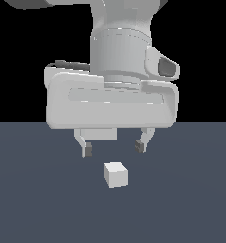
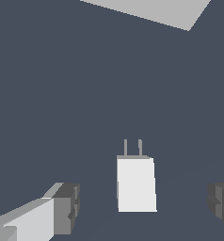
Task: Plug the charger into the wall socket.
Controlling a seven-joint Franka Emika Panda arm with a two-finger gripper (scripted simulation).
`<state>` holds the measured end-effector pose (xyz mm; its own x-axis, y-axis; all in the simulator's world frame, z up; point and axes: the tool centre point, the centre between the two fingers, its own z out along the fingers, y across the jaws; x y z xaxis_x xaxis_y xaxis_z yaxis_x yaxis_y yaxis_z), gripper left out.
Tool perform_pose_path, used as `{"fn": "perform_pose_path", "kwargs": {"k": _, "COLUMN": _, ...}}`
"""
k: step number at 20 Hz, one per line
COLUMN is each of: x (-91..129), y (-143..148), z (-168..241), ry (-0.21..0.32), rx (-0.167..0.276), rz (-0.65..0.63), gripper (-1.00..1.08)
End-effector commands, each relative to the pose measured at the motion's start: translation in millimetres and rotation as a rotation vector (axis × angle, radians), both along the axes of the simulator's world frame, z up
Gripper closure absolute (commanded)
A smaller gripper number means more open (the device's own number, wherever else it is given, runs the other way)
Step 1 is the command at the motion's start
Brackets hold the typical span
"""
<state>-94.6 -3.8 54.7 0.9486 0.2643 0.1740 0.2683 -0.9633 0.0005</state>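
The gripper (image 1: 114, 148) hangs above the floor (image 1: 34, 199) with its fingers spread wide and nothing between them. In the wrist view the two dark pads (image 2: 67, 208) stand well apart on either side of the charger (image 2: 136, 184), which lies on the floor between them and a little below.

In the exterior view the charger (image 1: 116, 174) sits just under the open fingers, slightly nearer the finger on that view's right. Its two thin prongs (image 2: 132, 147) point away from the hand, toward a pale panel (image 2: 151, 12) farther off across the floor, which I take to be the wall socket; only its edge shows, so I cannot see its holes.

The step in hand looks like the grasp. To do it well, centre the hand so both pads meet the flat sides of the charger together, come straight down, and close on the body, not the prongs. An uneven close would likely twist the charger and spoil the line of the prongs with the socket.
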Motion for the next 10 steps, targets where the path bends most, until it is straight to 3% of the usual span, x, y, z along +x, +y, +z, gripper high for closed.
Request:
{"fn": "perform_pose_path", "kwargs": {"k": 1, "x": -0.6, "y": -0.1, "z": -8.6, "ry": 0.001, "rx": 0.000, "rz": 0.000, "gripper": -0.92}}
{"fn": "perform_pose_path", "kwargs": {"k": 10, "x": -0.7, "y": -0.1, "z": -40.8, "ry": 0.000, "rx": 0.000, "rz": 0.002, "gripper": -0.92}}
